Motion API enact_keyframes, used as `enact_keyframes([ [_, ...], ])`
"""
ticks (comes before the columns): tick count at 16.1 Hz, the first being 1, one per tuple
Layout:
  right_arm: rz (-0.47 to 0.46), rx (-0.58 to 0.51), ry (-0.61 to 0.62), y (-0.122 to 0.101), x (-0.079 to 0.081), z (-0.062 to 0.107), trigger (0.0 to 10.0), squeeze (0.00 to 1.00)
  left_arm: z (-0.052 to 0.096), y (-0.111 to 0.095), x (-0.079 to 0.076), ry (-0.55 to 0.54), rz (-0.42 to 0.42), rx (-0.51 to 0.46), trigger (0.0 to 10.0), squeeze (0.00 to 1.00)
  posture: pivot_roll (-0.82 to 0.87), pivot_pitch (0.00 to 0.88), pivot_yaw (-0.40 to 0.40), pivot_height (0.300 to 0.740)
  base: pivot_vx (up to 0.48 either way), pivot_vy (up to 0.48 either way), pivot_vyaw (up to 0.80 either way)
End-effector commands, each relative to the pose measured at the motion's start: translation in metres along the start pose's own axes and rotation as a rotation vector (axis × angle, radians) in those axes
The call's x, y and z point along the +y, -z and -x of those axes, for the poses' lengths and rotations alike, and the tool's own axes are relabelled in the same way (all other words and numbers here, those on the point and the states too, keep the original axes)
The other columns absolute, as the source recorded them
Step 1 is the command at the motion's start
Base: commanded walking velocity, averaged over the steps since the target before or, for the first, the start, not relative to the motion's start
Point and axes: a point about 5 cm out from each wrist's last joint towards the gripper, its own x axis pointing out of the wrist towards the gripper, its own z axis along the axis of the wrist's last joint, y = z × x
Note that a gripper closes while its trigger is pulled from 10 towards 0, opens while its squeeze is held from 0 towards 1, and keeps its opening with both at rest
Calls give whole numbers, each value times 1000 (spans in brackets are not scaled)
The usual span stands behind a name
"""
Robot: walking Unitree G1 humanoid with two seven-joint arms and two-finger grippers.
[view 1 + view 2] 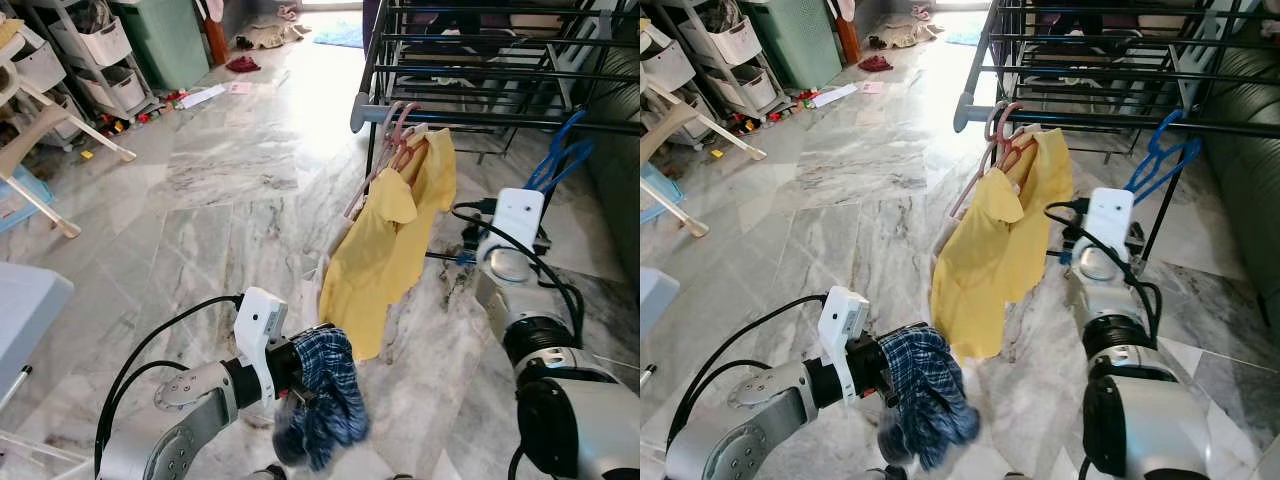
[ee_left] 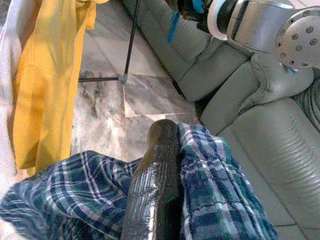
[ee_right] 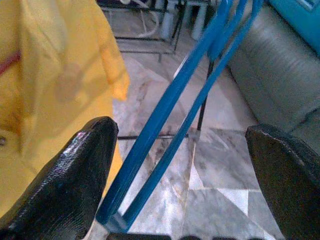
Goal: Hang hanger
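**Right hand spread around blue hangers at rack; left hand pinching plaid cloth**

Right hand (image 3: 182,170): fingers spread wide, one black finger (image 3: 70,180) lower left of wrist frame, other at lower right. Blue hangers (image 3: 185,110) run diagonally thru the gap betw. them, not touching either finger as far as I can tell. In the left eye view the right arm w/ white wrist block sits centre-right, reaching toward the blue hangers (image 1: 556,152), which hang from a dark bar of the drying rack (image 1: 480,72) at upper right. The hand itself is hidden behind the wrist there.

Left hand (image 2: 159,165): pressed together on a blue plaid cloth (image 1: 322,400), pinching it. Wrist view shows a black finger (image 2: 152,190) lying over the checked fabric, cloth bunched on both sides. In the eye views the cloth droops from the hand at bottom centre, above the floor.

Just above and right of the plaid cloth: yellow shirt (image 1: 385,250) on pink hangers (image 1: 395,125), hooked on the rack's front bar, centre of frame. Shirt hem hangs near the plaid cloth; can't tell if touching.

Grey sofa (image 2: 260,130) at far right, behind the blue hangers. Marble floor (image 1: 220,200) across the middle. Upper left: shelf unit w/ white bins (image 1: 90,45), green cabinet (image 1: 165,40), white chair legs (image 1: 60,130); small toys and a red item scattered on the floor near them.
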Motion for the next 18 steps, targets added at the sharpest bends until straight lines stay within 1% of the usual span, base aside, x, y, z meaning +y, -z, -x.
enact_keyframes([
  [1, -8, -3, 18, 3, -4, 0, 10000, 0, 2, -3, -1, 11, -12, 2, 10000, 0, -22, 184, 100, 740, 0, 0, 0],
  [4, -16, -64, 29, -11, -2, -1, 10000, 0, 2, -3, -1, 11, -13, 4, 10000, 0, -17, 177, 98, 740, 0, 0, 0],
  [6, -18, -81, 9, -16, 6, 0, 10000, 0, 3, -2, -1, 8, -14, 7, 10000, 0, -15, 175, 97, 740, 0, 0, 0],
  [8, -27, -68, -20, -16, 11, 0, 10000, 0, 2, -2, -3, 10, -12, 8, 10000, 0, -8, 174, 95, 740, 0, 0, 0],
  [9, -43, -41, -55, -14, 14, 0, 10000, 0, 3, -1, -3, 10, -12, 10, 10000, 0, -7, 173, 95, 740, 0, 0, 0],
  [10, -44, -40, -61, -13, 15, 0, 10000, 0, 3, -1, -3, 10, -12, 12, 10000, 0, -4, 172, 94, 740, 0, 0, 0],
  [11, -35, -18, -64, -12, 14, -1, 10000, 0, 4, 0, -4, 9, -11, 16, 10000, 0, -4, 172, 94, 740, 0, 0, 0],
  [12, -41, -14, -60, -12, 13, -1, 10000, 0, 4, 1, -4, 9, -11, 17, 10000, 0, -4, 172, 94, 740, 0, 0, 0],
  [13, -68, 12, -49, -9, 9, -2, 10000, 0, 4, 1, -4, 10, -10, 17, 10000, 0, -4, 172, 94, 740, 0, 0, 0],
  [14, -65, 18, -41, -9, 7, -3, 10000, 0, 4, 1, -4, 10, -10, 16, 10000, 0, 2, 172, 93, 740, 0, 0, 0],
  [15, -54, 20, -34, -8, 5, -4, 0, 0, 3, 1, -5, 12, -9, 16, 10000, 0, 2, 172, 93, 740, 0, 0, 0],
  [18, -37, 36, -9, -5, -2, -5, 0, 0, 4, 1, -5, 13, -10, 18, 10000, 0, 4, 172, 94, 740, 0, 0, 0],
])
